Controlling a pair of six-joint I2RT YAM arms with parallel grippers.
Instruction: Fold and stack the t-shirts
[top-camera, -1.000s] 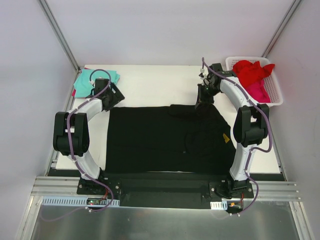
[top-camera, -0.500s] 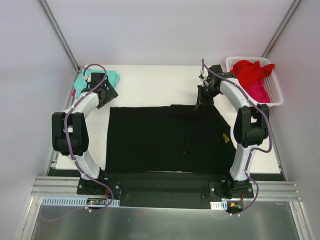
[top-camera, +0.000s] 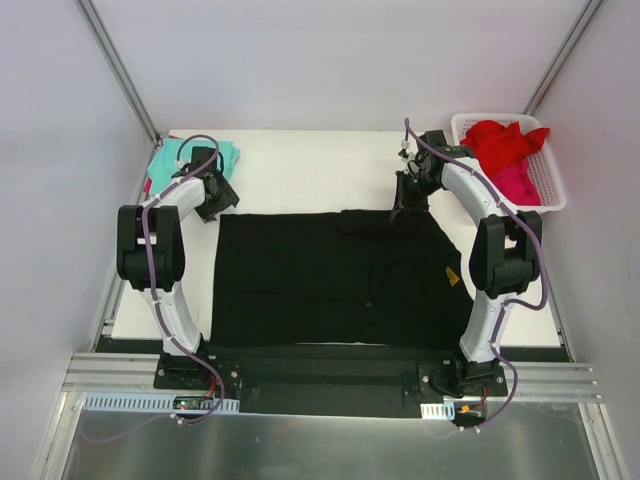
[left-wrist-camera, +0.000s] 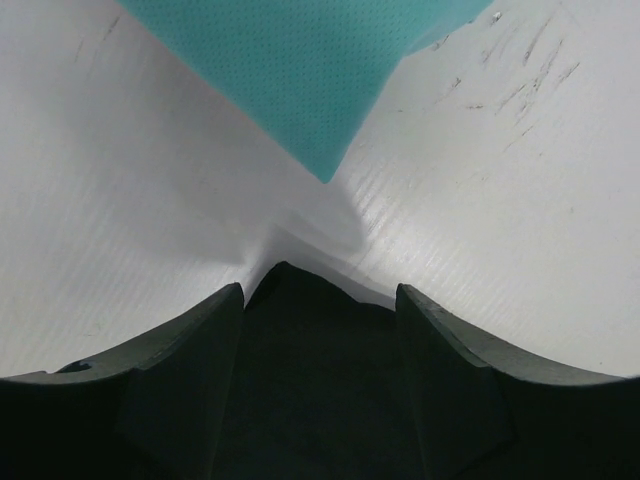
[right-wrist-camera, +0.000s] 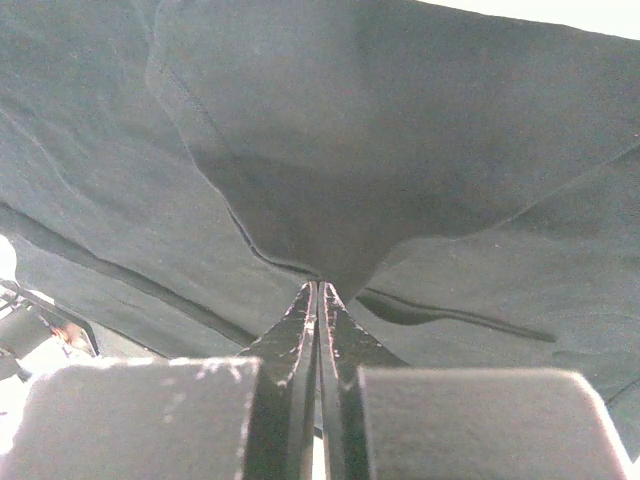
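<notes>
- You see a black shirt (top-camera: 330, 285) with a small yellow mark (top-camera: 453, 277).
- Your teal shirt (left-wrist-camera: 300, 70) has tiny dots all over.
- You see one red shirt (top-camera: 505, 140) and one pink shirt (top-camera: 518, 185).
- Your basket (top-camera: 551, 180) is white.
- Your table (top-camera: 310, 170) is white too.

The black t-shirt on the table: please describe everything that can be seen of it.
The black t-shirt is soft, dark cloth, spread mostly flat in a rough rectangle on the near half of the white table. At its far edge the right gripper, fingers shut, pinches a fold and holds it up as a small tent. Its far left corner lies between the open fingers of the left gripper. The teal shirt beyond does not touch it.
</notes>
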